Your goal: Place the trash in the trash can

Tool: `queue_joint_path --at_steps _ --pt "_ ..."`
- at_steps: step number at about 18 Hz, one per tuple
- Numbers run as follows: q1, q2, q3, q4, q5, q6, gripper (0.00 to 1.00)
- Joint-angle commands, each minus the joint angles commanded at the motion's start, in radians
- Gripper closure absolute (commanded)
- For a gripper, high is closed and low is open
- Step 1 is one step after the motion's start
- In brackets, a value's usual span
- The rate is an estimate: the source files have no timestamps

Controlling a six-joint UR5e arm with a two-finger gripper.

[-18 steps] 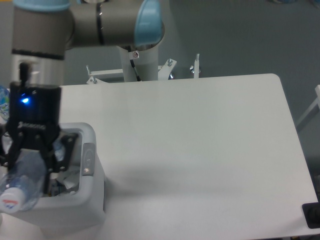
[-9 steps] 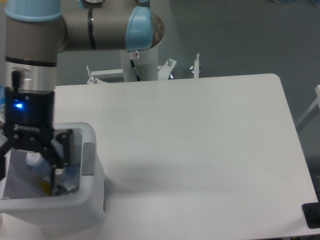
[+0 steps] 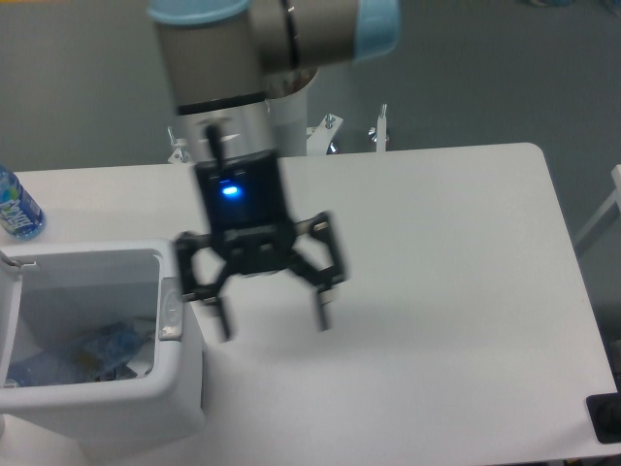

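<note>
Jaws wide, trash (image 3: 92,351) in bin (image 3: 116,408)

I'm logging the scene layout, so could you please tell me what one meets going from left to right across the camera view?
Upright bottle with the blue label → crushed plastic bottle, lying inside the trash can → grey latch tab on the trash can → gripper, open above the table.
</note>
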Motion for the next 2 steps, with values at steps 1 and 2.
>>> queue_joint_path --at_steps 1,2 --pt "0.014 0.006 0.003 -0.034 0.0 0.058 0.0" --pt "0.026 0.006 0.0 -0.057 -0.002 0.089 0.0"
